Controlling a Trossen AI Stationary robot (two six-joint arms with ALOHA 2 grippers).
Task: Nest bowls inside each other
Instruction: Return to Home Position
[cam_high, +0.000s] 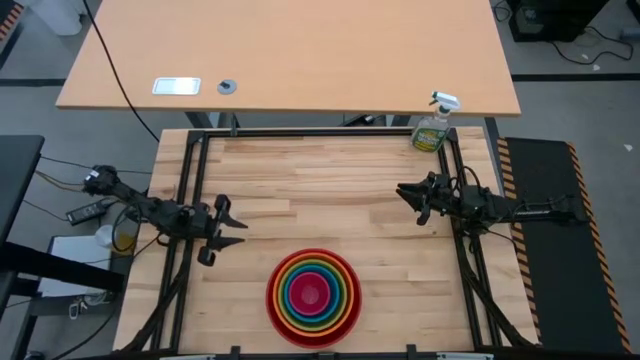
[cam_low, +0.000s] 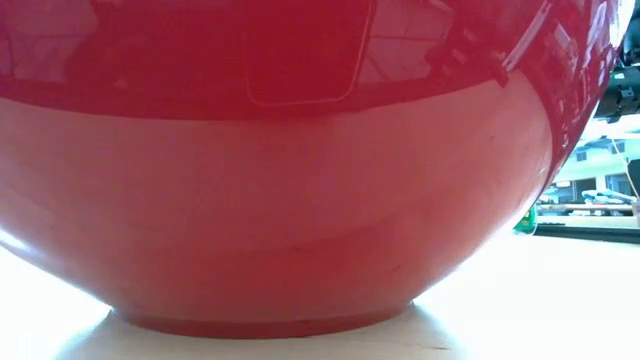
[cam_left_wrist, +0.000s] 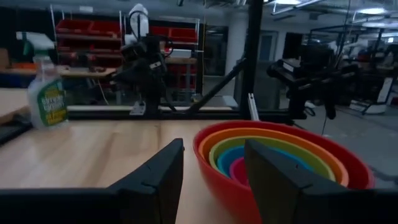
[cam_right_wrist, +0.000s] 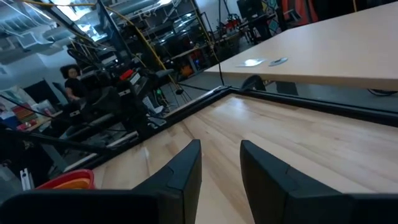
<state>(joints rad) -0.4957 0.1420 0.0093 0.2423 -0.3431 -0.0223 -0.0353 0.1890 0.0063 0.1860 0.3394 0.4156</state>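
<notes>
The bowls (cam_high: 313, 296) sit nested near the table's front edge: red outermost, then orange, lime green, blue, and pink innermost. The stack rests by the red bowl's foot (cam_low: 265, 322) on the wood. In the left wrist view the bowls (cam_left_wrist: 280, 158) lie just beyond my fingers. My left gripper (cam_high: 232, 230) hovers open at the table's left side, apart from the bowls, with nothing between its fingers. My right gripper (cam_high: 408, 197) hovers open at the right side, far from the bowls, also with nothing between its fingers.
A green spray bottle (cam_high: 433, 128) stands at the far right corner of the wooden table. A larger light-wood table (cam_high: 290, 55) lies beyond the far edge. Black frame rails (cam_high: 185, 190) run along both sides. A person (cam_right_wrist: 71, 78) shows in the room beyond.
</notes>
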